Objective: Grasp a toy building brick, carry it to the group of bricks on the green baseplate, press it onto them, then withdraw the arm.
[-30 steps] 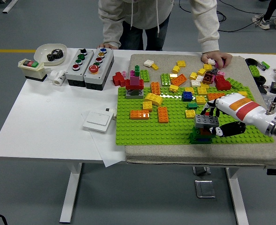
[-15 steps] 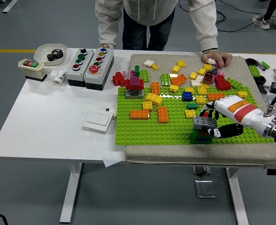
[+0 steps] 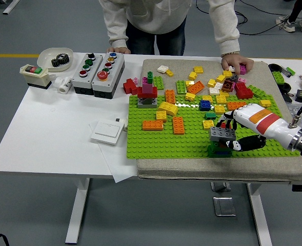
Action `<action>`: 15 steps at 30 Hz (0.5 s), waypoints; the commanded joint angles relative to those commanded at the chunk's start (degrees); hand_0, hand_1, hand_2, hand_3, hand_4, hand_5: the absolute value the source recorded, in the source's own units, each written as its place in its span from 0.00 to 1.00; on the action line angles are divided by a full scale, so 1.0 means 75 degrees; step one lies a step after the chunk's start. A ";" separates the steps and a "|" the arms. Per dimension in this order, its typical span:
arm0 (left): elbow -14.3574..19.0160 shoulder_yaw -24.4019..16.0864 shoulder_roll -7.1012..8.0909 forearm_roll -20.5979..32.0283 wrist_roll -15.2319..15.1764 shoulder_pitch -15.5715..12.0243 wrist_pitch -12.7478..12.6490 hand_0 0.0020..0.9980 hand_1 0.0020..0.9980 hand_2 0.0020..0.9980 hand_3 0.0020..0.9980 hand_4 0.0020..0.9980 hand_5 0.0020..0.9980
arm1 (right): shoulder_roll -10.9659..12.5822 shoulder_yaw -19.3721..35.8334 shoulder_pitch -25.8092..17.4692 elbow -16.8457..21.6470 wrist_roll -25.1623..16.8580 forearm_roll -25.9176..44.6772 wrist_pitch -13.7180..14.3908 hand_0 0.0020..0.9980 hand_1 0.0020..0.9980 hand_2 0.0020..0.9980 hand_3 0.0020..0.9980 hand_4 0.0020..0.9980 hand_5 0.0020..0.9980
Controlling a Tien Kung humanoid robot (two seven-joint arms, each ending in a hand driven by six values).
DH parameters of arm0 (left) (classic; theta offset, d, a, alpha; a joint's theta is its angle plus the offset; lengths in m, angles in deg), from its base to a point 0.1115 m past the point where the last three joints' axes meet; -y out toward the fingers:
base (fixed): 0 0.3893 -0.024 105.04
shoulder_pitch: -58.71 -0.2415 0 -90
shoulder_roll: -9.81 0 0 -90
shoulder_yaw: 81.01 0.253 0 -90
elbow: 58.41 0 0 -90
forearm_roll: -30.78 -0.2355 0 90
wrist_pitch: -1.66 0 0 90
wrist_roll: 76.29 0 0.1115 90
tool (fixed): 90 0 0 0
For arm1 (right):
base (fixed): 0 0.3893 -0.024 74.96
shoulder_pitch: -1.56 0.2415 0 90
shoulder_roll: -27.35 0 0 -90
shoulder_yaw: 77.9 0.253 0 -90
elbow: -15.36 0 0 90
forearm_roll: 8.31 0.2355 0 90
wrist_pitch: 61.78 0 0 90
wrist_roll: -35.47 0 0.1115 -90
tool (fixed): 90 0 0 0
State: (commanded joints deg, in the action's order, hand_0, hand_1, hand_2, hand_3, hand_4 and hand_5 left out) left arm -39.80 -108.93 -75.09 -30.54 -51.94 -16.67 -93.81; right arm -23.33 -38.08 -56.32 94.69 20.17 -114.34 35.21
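Head view shows your right hand [image 3: 232,134] at the near right part of the green baseplate [image 3: 156,141], its fingers curled around a grey brick [image 3: 223,134] that sits on top of a small stack of green and blue bricks [image 3: 220,149]. Compared with a second ago, the grey brick and the hand have crept slightly left and a touch toward the baseplate's near side, and the forearm has drawn in a little from the right; the stack underneath has hardly shifted. You can read that as the pressing step under way: the brick is already on the stack, but whether its studs are fully seated cannot be told from this angle, so you have no sign yet that letting go and withdrawing is safe. Your left hand is not in the picture. Around the stack, a yellow brick [image 3: 208,124] and a dark green piece [image 3: 210,115] lie just beyond it on the baseplate, and two orange bricks [image 3: 178,124] sit well to the left, none of them touching your hand. At the far right corner of the mat, a person's hand [image 3: 237,63] rests among the loose bricks [image 3: 220,84], now holding a pink piece where it held a white one before; it is well apart from your arm. On the bare bench [image 3: 48,128] to the left stand two button boxes [image 3: 98,67] and a white switch plate [image 3: 107,132], clear of the withdrawal path to the right.
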 joint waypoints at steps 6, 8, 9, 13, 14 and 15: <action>0.0000 -0.0010 -0.0005 -0.0013 0.0005 -0.0004 0.0004 0.67 0.71 0.73 0.58 0.65 0.64 | -0.0053 -0.0019 0.0010 -0.0159 -0.0073 -0.0068 -0.0004 0.30 0.38 0.45 0.46 0.61 0.31; 0.0001 -0.0015 -0.0005 -0.0020 0.0009 -0.0004 0.0006 0.67 0.71 0.73 0.58 0.65 0.64 | -0.0066 -0.0016 0.0008 -0.0195 -0.0104 -0.0126 -0.0003 0.30 0.38 0.45 0.46 0.61 0.31; 0.0002 -0.0016 -0.0005 -0.0020 0.0010 -0.0003 0.0006 0.66 0.71 0.73 0.58 0.65 0.64 | -0.0070 -0.0010 0.0004 -0.0210 -0.0119 -0.0158 0.0000 0.30 0.39 0.45 0.46 0.60 0.30; 0.0004 -0.0013 -0.0002 -0.0020 0.0014 -0.0003 0.0012 0.66 0.71 0.73 0.58 0.65 0.64 | -0.0087 0.0033 -0.0025 -0.0272 -0.0207 -0.0253 0.0071 0.30 0.39 0.45 0.46 0.60 0.30; 0.0005 -0.0015 -0.0002 -0.0026 0.0015 -0.0003 0.0015 0.66 0.71 0.73 0.58 0.65 0.64 | -0.0089 0.0041 -0.0030 -0.0282 -0.0230 -0.0264 0.0101 0.30 0.39 0.45 0.46 0.60 0.30; 0.0005 -0.0017 -0.0002 -0.0030 0.0017 -0.0003 0.0018 0.66 0.71 0.73 0.58 0.65 0.64 | -0.0090 0.0050 -0.0038 -0.0293 -0.0262 -0.0278 0.0140 0.31 0.39 0.45 0.46 0.60 0.29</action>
State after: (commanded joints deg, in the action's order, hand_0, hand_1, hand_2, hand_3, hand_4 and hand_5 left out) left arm -39.76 -109.06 -75.10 -30.77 -51.81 -16.69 -93.68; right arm -24.01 -37.71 -56.61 92.49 18.21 -116.42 36.26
